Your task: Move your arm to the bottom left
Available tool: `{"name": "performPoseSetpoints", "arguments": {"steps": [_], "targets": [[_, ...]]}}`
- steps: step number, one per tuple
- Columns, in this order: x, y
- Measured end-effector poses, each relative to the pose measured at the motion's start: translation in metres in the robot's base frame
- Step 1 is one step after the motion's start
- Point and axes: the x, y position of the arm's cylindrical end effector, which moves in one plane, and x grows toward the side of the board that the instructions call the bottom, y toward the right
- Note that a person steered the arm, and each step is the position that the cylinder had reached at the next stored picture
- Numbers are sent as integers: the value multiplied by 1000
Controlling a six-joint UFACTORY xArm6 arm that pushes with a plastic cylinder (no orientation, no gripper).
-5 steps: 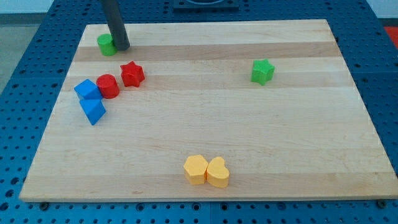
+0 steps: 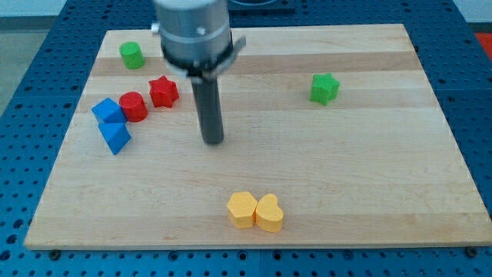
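Observation:
My tip (image 2: 213, 141) rests on the wooden board (image 2: 346, 177) near its middle, a little left of centre. It stands to the right of the red star (image 2: 163, 91), the red cylinder (image 2: 133, 106) and the two blue blocks (image 2: 108, 111) (image 2: 115, 137), touching none of them. The yellow hexagon (image 2: 242, 209) and the yellow heart (image 2: 269, 213) lie below the tip, near the board's bottom edge.
A green cylinder (image 2: 131, 55) sits at the board's top left. A green star (image 2: 324, 88) sits at the upper right. The arm's grey body (image 2: 192, 35) hangs over the board's top. Blue perforated table (image 2: 23, 115) surrounds the board.
My tip has moved from beside the green cylinder at the top left down and to the right, to near the board's middle. The blocks have not moved.

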Motion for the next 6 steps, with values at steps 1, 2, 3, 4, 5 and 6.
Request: {"name": "performPoseSetpoints", "arguments": {"steps": [1, 2, 3, 4, 5, 6], "targets": [[71, -6], [93, -17], [99, -71], [120, -111], [125, -141], [96, -177]]}}
